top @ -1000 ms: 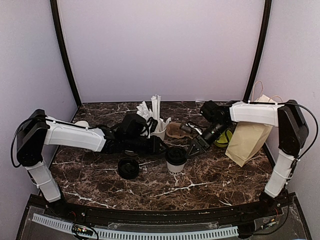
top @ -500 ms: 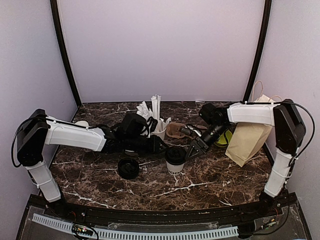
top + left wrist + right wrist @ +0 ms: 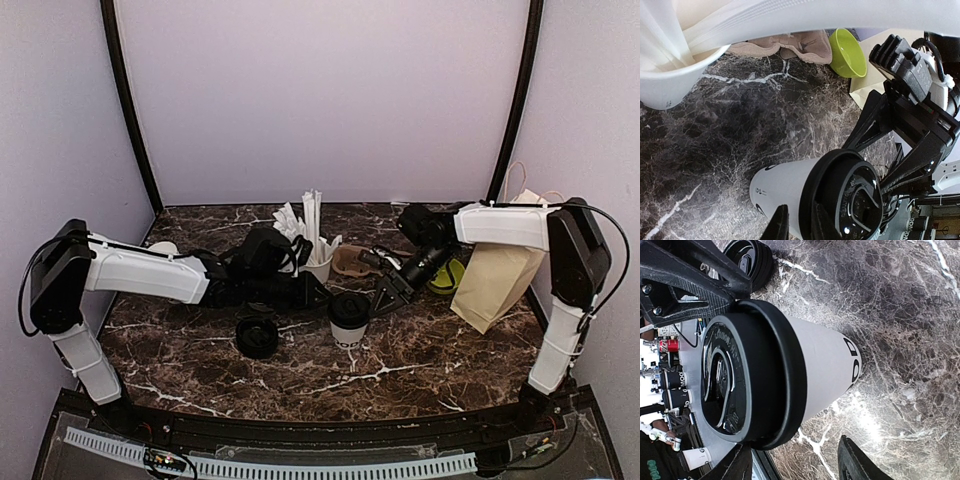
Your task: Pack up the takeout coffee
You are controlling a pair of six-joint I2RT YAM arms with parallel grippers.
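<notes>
White paper, smooth and tapered, under a round glossy black lid: the takeout cup [image 3: 349, 322] stands upright in the middle of the veined dark marble table [image 3: 440, 360]. The left gripper [image 3: 318, 294] is narrow at the lid's rim; if it really clamps, I cannot tell. The right gripper [image 3: 383, 298] gapes wide beside the cup, and has come nearer than a second ago.

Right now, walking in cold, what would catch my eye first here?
A white paper cup with a black lid stands mid-table, the left arm's fingers and the right arm's fingers flanking it. A brown paper bag stands at the table's right edge.
</notes>
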